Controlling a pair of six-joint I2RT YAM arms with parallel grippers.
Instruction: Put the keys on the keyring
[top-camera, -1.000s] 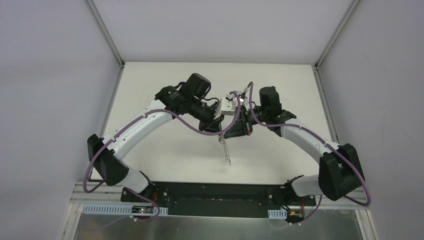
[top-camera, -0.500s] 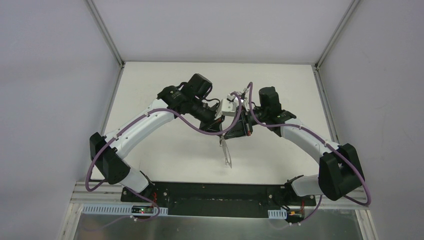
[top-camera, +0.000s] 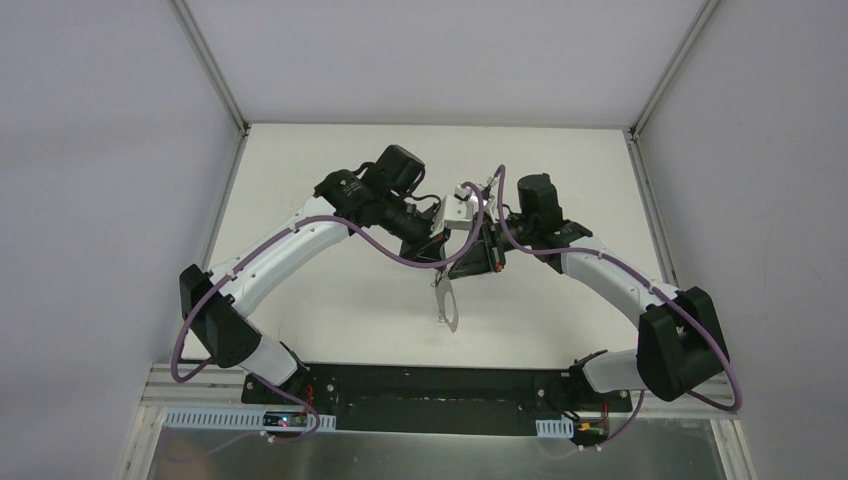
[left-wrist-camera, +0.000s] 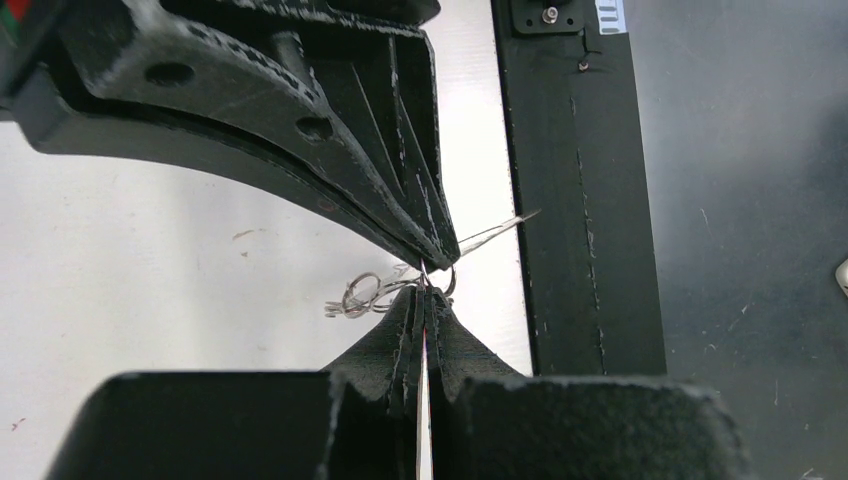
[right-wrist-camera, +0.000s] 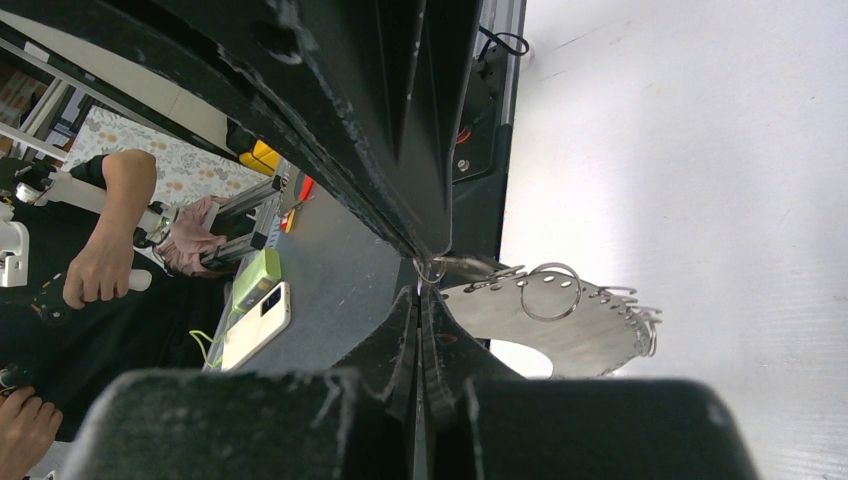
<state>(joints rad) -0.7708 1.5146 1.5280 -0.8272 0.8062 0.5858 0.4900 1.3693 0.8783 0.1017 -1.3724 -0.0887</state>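
White desk (top-camera: 320, 180), grey walls closing in on three sides. Both arms are meeting in mid-air over its centre. The keyring (right-wrist-camera: 565, 325) is dangling below the touching tips, seemingly clear of the desk. Left end effector (left-wrist-camera: 424, 295) is pinching fully shut, apparently on the loop's wire. Right end effector (right-wrist-camera: 420, 292) is clamping fully shut too. No key is showing; it is possibly hidden between the fingers. Judging threading under way: advising tiny, slow moves, steadying the loop, feeding along the wire without twisting.
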